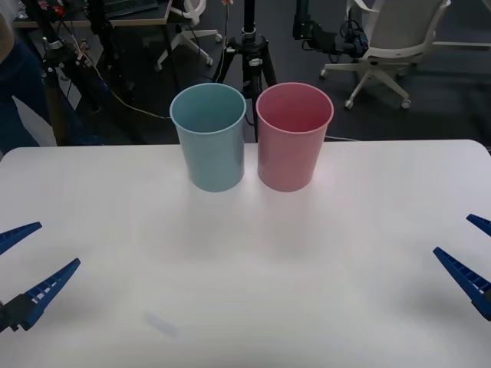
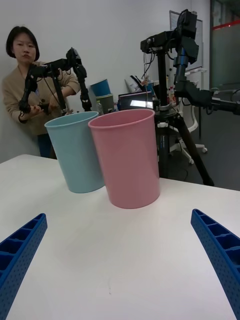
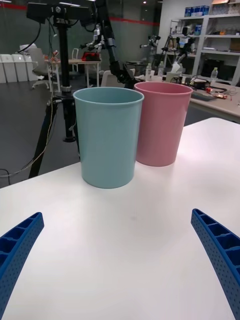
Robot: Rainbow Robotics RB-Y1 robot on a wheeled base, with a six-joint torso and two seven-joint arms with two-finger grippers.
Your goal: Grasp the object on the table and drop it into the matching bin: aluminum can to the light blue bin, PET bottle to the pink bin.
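Observation:
The light blue bin (image 1: 209, 149) (image 3: 107, 140) (image 2: 77, 152) and the pink bin (image 1: 293, 146) (image 3: 162, 125) (image 2: 127, 160) stand upright side by side at the far middle of the white table (image 1: 245, 276), the blue one on the left. My left gripper (image 1: 57, 244) (image 3: 117, 215) hovers open low at the table's near left. At the near right my right gripper (image 1: 453, 234) (image 2: 119, 215) is open too, and both are well short of the bins. Nothing sits between either pair of fingers. The object, aluminum can or PET bottle, is out of view.
Behind the table's far edge stand a black tripod (image 1: 247, 54) and a white office chair (image 1: 391, 46), with more stands and cables at the back left. Bare tabletop stretches between the grippers and the bins.

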